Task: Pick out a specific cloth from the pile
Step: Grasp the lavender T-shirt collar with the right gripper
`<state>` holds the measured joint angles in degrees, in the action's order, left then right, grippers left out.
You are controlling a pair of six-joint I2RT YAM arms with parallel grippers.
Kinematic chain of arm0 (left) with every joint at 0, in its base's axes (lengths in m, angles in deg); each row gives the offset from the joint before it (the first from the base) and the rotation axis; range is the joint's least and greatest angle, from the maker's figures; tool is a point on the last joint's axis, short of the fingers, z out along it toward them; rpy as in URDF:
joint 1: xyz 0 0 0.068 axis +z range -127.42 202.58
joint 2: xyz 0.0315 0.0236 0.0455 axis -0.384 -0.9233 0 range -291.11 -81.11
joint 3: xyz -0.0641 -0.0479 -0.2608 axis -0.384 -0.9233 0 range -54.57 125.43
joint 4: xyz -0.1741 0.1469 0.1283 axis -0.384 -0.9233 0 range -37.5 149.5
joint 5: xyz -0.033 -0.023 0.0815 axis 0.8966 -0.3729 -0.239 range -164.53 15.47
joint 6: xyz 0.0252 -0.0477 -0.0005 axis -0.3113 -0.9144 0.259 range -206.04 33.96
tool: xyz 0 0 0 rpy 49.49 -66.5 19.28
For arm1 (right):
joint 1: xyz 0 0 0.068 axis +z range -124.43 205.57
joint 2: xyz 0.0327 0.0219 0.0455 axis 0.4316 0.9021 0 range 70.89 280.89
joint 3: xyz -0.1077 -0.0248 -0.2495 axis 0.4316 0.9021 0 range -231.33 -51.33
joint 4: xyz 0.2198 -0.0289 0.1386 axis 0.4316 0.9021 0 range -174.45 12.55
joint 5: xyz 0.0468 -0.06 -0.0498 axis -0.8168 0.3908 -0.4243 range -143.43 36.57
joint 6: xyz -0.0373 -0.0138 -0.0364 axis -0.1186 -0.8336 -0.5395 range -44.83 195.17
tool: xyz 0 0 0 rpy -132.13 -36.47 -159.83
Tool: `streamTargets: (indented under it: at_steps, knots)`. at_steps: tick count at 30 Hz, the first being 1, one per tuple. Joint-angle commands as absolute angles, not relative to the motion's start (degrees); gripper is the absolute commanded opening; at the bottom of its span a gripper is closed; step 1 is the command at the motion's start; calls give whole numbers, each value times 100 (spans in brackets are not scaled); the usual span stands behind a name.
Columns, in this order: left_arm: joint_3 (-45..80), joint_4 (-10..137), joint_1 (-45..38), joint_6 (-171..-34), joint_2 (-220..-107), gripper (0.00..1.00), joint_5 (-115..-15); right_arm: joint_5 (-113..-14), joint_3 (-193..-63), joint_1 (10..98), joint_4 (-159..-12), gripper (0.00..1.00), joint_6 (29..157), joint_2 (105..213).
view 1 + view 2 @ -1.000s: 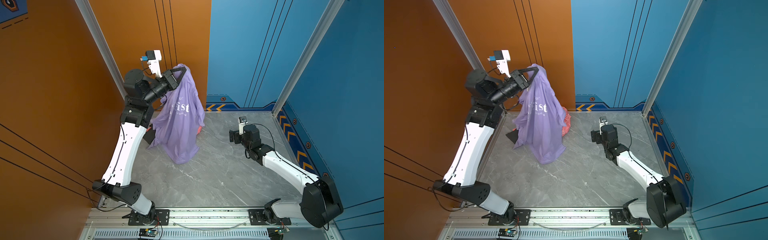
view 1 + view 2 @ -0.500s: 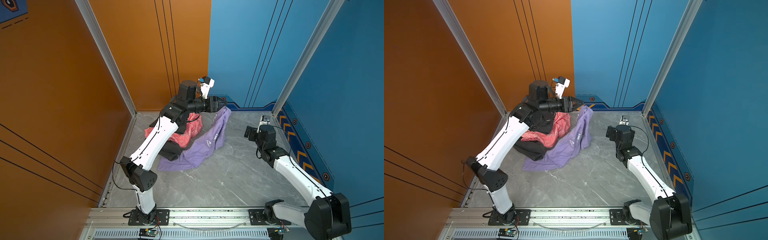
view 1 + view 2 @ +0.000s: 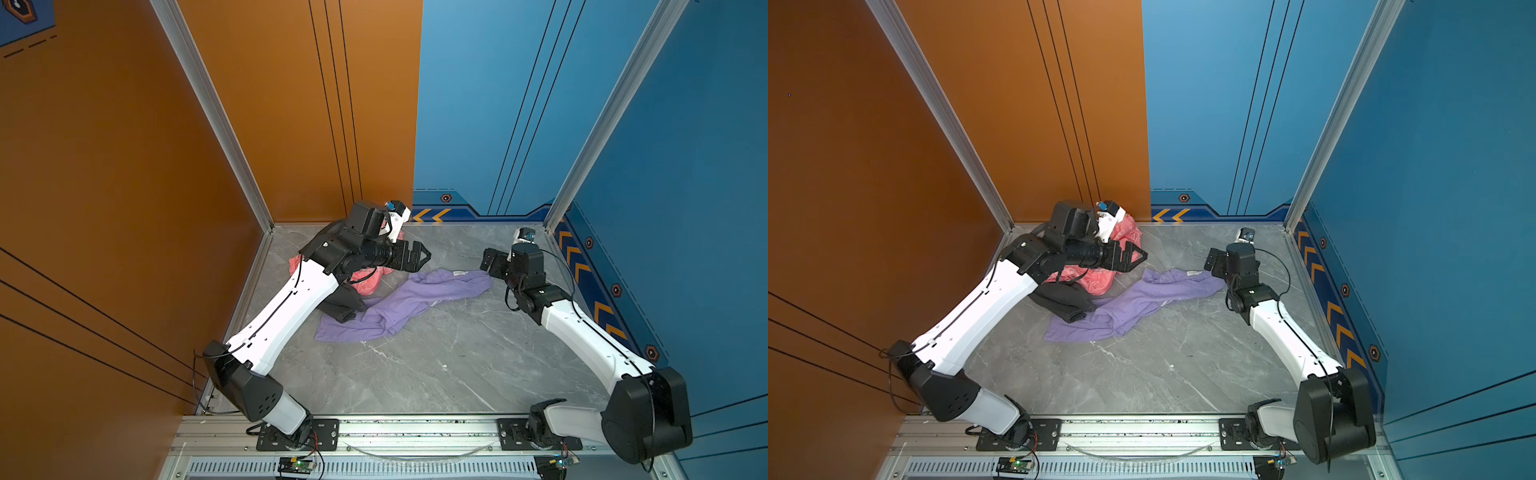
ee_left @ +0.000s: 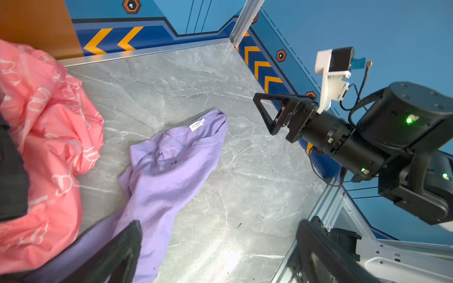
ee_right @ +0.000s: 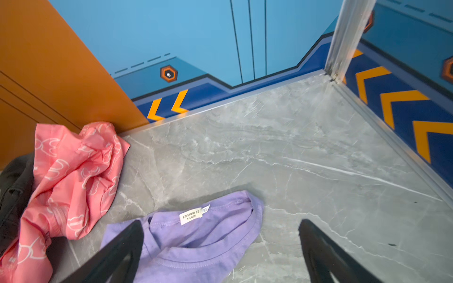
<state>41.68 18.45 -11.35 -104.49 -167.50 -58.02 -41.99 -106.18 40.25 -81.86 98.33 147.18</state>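
Grey marble floor (image 3: 436, 365), orange and blue walls.
We list: cloth (image 3: 399, 303) flat beside pile (image 3: 1096, 266); left gripper (image 3: 415, 259) and right gripper (image 3: 490, 262) both spread, empty.

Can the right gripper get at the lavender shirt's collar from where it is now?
Probably yes: the right gripper is open beside the lavender shirt, whose collar end lies flat on bare floor, with nothing covering it.
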Motion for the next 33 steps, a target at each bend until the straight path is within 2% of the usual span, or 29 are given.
streamTargets:
  at_steps: [1, 10, 13, 19, 21, 24, 29, 31, 33]
  knots:
    - [3575, 1735, -1174, -10599, -16173, 99, -6163, -4458, -11038, 4346, -7573, 96, 10124, 15192]
    - [1967, 1740, -1139, -10956, -14689, 98, -6387, -4184, -11867, 5313, -6460, 83, 11074, 16503]
    - [1558, 1741, -1130, -11003, -14328, 98, -6653, -4299, -11968, 5454, -6356, 73, 11496, 16814]
    - [1438, 1830, -1115, -11051, -14280, 98, -6802, -4801, -12065, 5499, -6319, 69, 12376, 17389]
    - [1445, 2010, -1096, -11065, -14318, 98, -6934, -4870, -12068, 5520, -6327, 65, 12608, 17506]
    - [1376, 2423, -1073, -11177, -14359, 98, -7108, -4947, -12044, 5528, -6344, 55, 12912, 17655]
    - [1188, 2937, -1010, -11513, -14326, 98, -7112, -4882, -12024, 5511, -6416, 19, 13076, 17684]
    - [1083, 3089, -1006, -11571, -14278, 98, -7125, -4805, -12017, 5470, -6439, 7, 13072, 17624]
    - [1015, 3229, -999, -11605, -14251, 98, -7150, -4711, -12007, 5410, -6448, 0, 13081, 17526]
